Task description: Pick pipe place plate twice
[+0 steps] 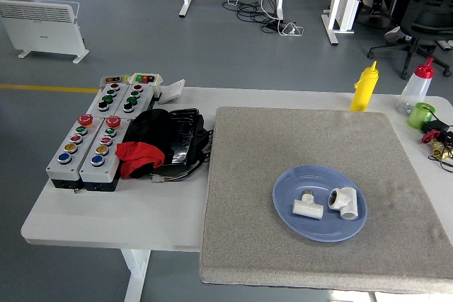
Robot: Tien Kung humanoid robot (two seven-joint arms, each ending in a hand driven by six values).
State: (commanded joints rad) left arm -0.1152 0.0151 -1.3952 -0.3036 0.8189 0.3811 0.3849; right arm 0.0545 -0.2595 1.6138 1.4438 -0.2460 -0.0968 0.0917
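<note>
A round blue plate lies on the grey mat, right of centre. Two white T-shaped pipe fittings rest on it: one at the plate's middle, lying flat, and one to its right with an open socket facing left. They lie close together, whether touching I cannot tell. Neither of my hands nor arms appears in the head view.
Button control boxes and a black and red bundle sit on the white table's left part. A yellow squeeze bottle, a clear red-capped bottle and a green cup stand at the back right, beside small items at the right edge.
</note>
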